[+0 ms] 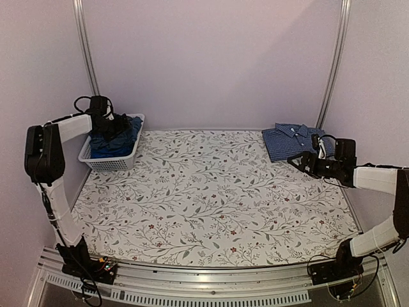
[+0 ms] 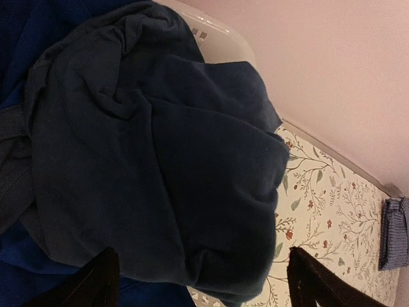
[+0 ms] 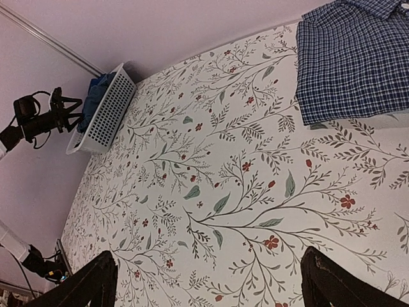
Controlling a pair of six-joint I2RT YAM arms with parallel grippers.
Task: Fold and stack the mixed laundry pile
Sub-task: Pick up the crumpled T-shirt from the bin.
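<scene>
Directly beneath the wide-open, empty left gripper (image 2: 204,281) lay the dark navy T-shirt (image 2: 160,160), in the basket (image 1: 114,164); the right gripper (image 3: 208,281), equally spread and empty, hovered near the folded checked shirt (image 3: 358,64) ahead of it.

Left arm (image 1: 59,204), right arm (image 1: 377,179): white tubular link shells, black joint housings. Black base blocks (image 1: 80,259) bolted to a silver slotted aluminium rail (image 1: 204,284). Black cables (image 1: 83,101) looped at the wrists, thin coloured wires at the bases. Dark, matte, tapered fingers (image 2: 96,284).
</scene>
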